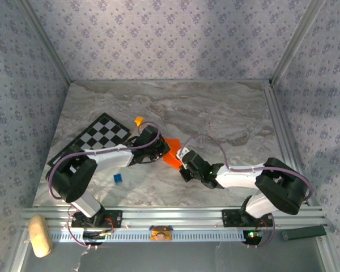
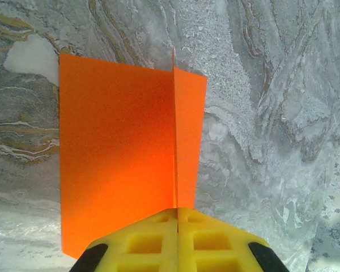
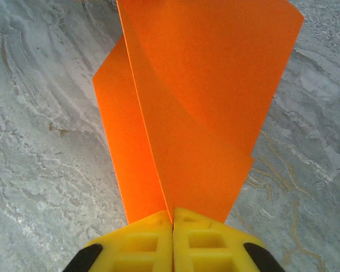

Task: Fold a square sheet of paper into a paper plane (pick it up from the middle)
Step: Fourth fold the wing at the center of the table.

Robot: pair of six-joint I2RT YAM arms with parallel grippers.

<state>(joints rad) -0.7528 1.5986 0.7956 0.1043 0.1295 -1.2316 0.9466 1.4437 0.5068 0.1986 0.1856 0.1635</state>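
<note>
Both arms reach in toward the middle of the marble table (image 1: 226,113) and meet at the orange sheet of paper (image 1: 173,153). The sheet sits between the two wrists, just right of the table's centre line, nearer the front than the back.

Left gripper (image 2: 177,214): yellow fingers pressed flat together, pinching the sheet along a crease. In the left wrist view the crease runs straight away from the fingertips. A wide flap spreads to the left of it and a narrower flap to the right, both over bare marble.

Right gripper (image 3: 173,214): fingers also pressed together, pinching the paper at another spot. In the right wrist view a fold line runs up from the fingertips. A large panel fans out to the upper right, and a narrower strip hangs to the left behind it. The paper is bent and partly folded, not flat. It is not a narrow dart shape yet. Cannot tell whether any edge of it touches the table.

Other items, all left of the paper and apart from it:
- Black-and-white checkered board (image 1: 97,136), lying flat at the left side.
- Small yellow-orange cube (image 1: 139,120), just off the board's right corner, beside the left arm's wrist.
- Small blue cube (image 1: 118,178), closer to the front edge, below the left forearm in the overhead view.
</note>
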